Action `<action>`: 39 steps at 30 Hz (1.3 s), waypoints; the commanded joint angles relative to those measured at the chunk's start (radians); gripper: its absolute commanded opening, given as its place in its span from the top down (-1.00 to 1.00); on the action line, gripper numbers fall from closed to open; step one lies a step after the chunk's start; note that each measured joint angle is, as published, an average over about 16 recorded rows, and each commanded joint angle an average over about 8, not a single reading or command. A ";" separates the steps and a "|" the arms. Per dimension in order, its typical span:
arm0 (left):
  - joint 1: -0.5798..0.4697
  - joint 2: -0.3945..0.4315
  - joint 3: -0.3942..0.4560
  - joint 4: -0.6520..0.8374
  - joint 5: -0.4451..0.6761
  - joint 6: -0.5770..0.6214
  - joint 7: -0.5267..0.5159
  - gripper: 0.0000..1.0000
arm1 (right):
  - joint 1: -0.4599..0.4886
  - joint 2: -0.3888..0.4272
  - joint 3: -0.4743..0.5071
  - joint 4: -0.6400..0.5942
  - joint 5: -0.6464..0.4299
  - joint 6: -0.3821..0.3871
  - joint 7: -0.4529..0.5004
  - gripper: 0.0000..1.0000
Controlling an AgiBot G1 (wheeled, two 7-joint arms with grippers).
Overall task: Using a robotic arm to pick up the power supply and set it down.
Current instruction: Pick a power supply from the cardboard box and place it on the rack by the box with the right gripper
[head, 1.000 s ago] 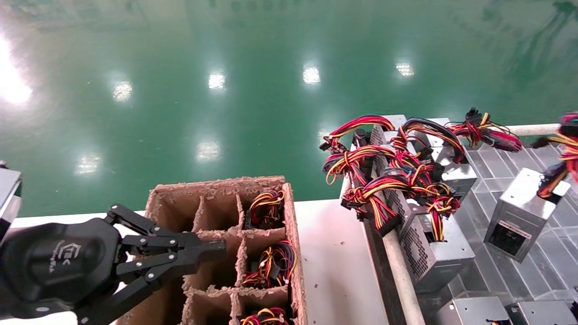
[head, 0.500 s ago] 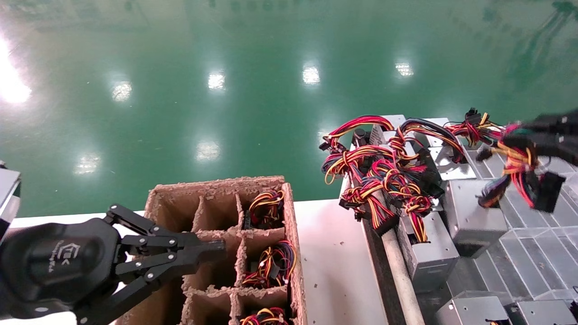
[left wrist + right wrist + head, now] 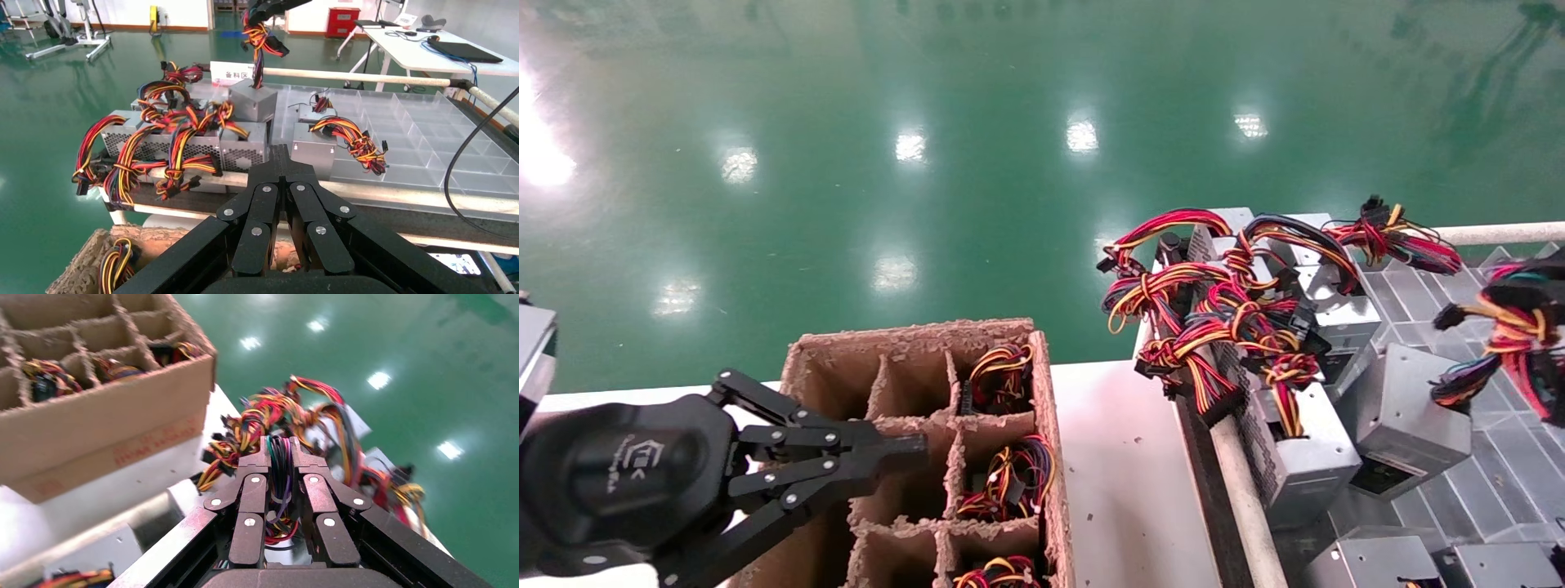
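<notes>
Your right gripper has its fingers clamped on the wires of the power supply, which hangs tilted over the clear tray, just beside the supplies crowded along the tray's near edge. Your left gripper sits with its fingers pressed together above the cardboard box.

Silver-grey power supply trails red, yellow and black wires; brown cardboard box at seven o'clock, glossy green floor.
</notes>
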 commanded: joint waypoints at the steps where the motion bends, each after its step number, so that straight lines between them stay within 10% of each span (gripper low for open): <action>1: 0.000 0.000 0.000 0.000 0.000 0.000 0.000 1.00 | 0.018 0.011 -0.010 -0.009 -0.010 0.000 -0.003 1.00; 39: 0.000 0.000 0.001 0.000 -0.001 0.000 0.000 1.00 | 0.109 -0.089 -0.329 -0.038 0.152 -0.001 -0.068 1.00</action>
